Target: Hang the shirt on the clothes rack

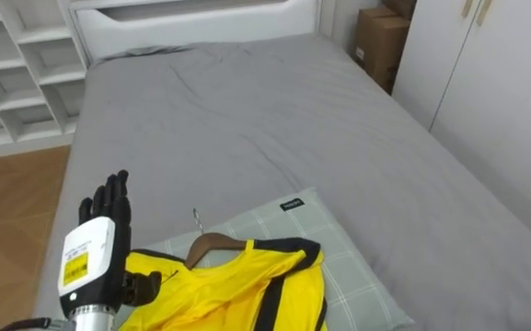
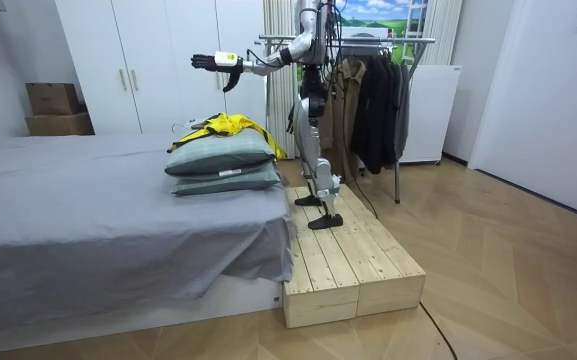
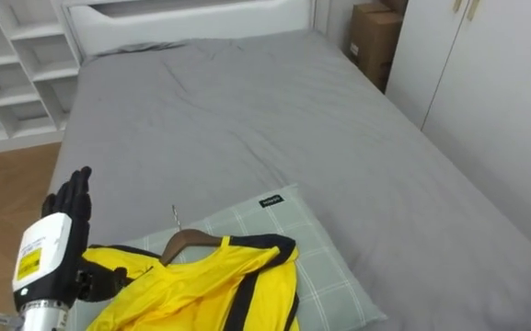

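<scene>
The step in hand looks like taking up the hanger that carries the yellow shirt, so the garment can go to the clothes rack behind the robot. To do it well, the left hand should come down and across to its right, toward the bare wooden shoulder of the hanger just below the metal hook. It should close on the wood rather than on loose cloth, so the shirt rides along without sliding off. A lift straight up off the pillow would keep the fabric from dragging.

The shirt lies draped on its hanger on the pillow, low and to the right of the hand, its nearest fold close beside the wrist. Whether cloth and wrist touch I cannot tell.

The left arm reaches out level over the bed from where the robot stands on the wooden platform at the bed's foot. The hand is held above the shirt, back of the hand toward the head camera, fingers straight and close together, pointing forward, holding nothing.
</scene>
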{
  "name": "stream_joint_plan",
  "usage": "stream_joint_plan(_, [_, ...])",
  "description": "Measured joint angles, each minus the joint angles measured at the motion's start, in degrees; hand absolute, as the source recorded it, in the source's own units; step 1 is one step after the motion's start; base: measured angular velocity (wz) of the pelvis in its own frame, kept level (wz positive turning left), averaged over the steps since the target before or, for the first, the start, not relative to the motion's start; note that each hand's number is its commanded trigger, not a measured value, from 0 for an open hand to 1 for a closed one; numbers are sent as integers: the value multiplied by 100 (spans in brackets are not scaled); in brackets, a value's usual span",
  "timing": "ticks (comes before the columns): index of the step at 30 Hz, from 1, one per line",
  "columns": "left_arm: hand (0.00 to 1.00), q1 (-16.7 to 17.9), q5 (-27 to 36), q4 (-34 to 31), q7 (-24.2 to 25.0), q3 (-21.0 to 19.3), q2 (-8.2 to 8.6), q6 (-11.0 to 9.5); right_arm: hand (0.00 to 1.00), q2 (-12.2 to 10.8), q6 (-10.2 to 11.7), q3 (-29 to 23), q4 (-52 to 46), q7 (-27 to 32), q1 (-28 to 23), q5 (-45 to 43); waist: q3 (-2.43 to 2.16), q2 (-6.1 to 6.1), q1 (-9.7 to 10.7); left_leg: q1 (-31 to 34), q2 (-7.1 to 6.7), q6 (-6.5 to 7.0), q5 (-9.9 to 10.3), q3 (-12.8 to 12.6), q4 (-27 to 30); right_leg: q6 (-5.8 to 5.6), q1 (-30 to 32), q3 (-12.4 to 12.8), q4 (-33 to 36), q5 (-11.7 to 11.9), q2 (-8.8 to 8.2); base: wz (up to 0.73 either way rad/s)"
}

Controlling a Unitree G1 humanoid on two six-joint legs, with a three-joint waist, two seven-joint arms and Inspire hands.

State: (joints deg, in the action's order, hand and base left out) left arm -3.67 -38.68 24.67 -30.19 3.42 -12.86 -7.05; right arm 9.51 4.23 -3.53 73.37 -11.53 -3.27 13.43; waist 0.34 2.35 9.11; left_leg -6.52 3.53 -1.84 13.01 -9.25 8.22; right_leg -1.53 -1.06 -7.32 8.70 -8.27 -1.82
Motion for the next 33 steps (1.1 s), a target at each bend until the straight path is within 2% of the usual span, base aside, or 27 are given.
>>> stream_joint_plan(7, [0,-101,198,109,93,5,2,-5,0,1,4,8,-5,6,-1,4,14,-21,10,-9,0,0,0,-18,0,-1,-2,17,1,1,4,-1])
stream_joint_plan(14, [0,-559,724,843,95,-37,-16,-28,0,2,7,17,3,68,52,2,29,-22,-5,65,3,0,0,-153,8,0,101,85,17,22,7,-5])
stream_joint_plan(17, [0,-818,972,953,94,-42,-106,-68,0,10,9,20,27,121,118,1,36,4,1,238,4,1,-1,-157,18,2,293,118,30,70,11,-6])
stream_joint_plan(19, [0,-1077,1133,1270,92,-43,-193,-144,0,23,9,123,1,200,149,0,42,22,-4,319,3,5,-3,-159,21,1,401,157,59,91,18,-9])
stream_joint_plan(21, [0,-1511,1456,1818,93,-54,-284,-181,0,74,14,305,11,303,284,-10,60,46,-9,459,2,18,-11,-164,30,10,584,214,107,138,24,-13])
stream_joint_plan(24, [0,-1908,1777,2496,116,3,-357,-213,0,169,16,596,21,364,418,-2,84,62,3,542,-7,43,-26,-172,32,8,689,245,117,160,22,-8])
stream_joint_plan(28, [0,-2190,2296,2818,268,107,-378,-212,0,198,5,833,60,543,606,-52,89,70,1,832,-6,66,-40,-165,51,19,977,251,124,205,27,0])
stream_joint_plan(33, [0,-2362,2328,2913,509,134,-408,-204,0,177,4,921,181,723,835,-135,96,64,19,1126,-3,84,-53,-164,106,31,1239,246,123,250,26,0])
